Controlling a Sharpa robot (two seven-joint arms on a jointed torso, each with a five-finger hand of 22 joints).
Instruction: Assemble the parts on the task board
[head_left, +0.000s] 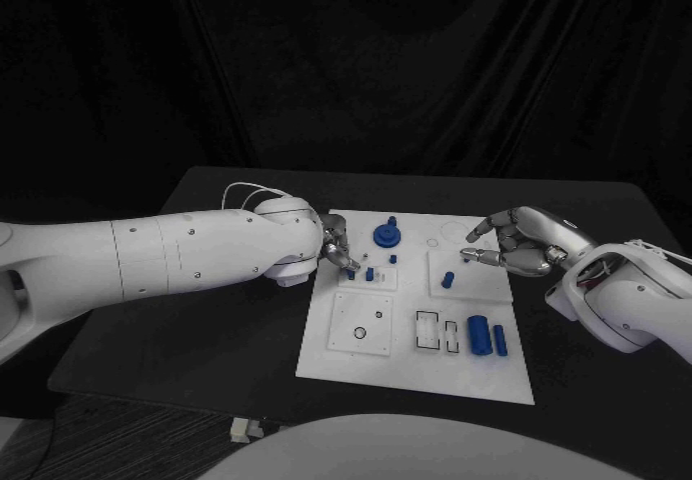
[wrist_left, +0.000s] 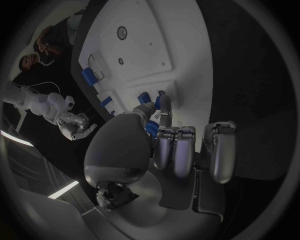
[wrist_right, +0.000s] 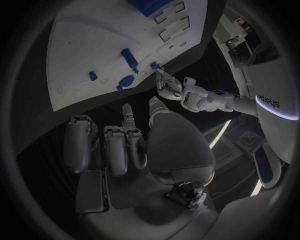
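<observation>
- The task board (head_left: 361, 355) lies flat at the middle of the black table (head_left: 202, 330), with blue parts spread over it.
- The left hand (head_left: 338, 246) sits at the board's 9 o'clock edge. Its fingertips reach down beside a small blue peg (head_left: 369, 272), and I cannot tell whether they pinch anything.
- The right hand (head_left: 516, 243) hovers at the board's 2 o'clock corner, its thumb and fingers curled near each other. Nothing is visibly between them.
- A round blue knob (head_left: 387, 235) stands toward 12 o'clock. A short blue post (head_left: 447, 280) stands near the centre-right.
- Two blue cylinders (head_left: 477, 336) lie toward 4 o'clock, next to empty rectangular slots (head_left: 430, 328).
- Risk, as I judge it: the left fingertips crowd the small peg, so a sideways brush could tip it or knock it from its seat.
- The right hand's curled fingers, coming down, could clip the short post.
</observation>
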